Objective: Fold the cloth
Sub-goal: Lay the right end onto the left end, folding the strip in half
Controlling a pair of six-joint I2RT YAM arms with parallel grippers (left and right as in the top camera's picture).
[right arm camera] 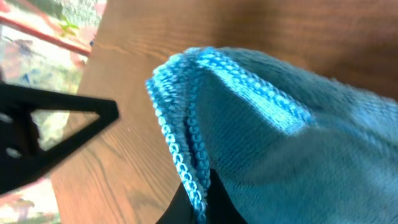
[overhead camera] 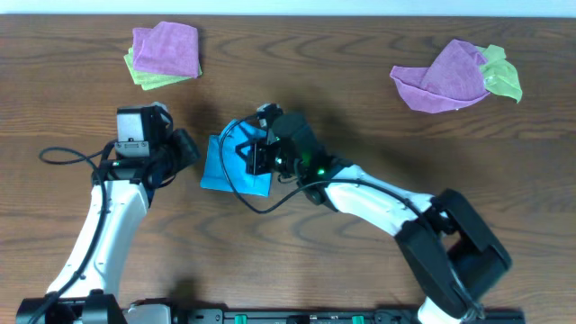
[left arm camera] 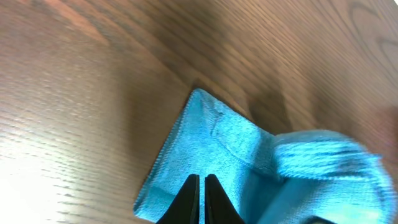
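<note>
Sky-blue cloth (overhead camera: 219, 164), folded small, one edge raised

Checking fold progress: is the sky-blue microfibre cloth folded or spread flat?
Folded: the sky-blue microfibre cloth shows doubled stitched edges, one part pinched and raised by the right gripper.

Right wrist view: bright sky-blue soft microfibre cloth (right arm camera: 280, 124) blurred, cut off right of and below right pincer (right arm camera: 200, 208), fingertips visible gripping its edge; overhead, pincer covers cloth's right part.
</note>
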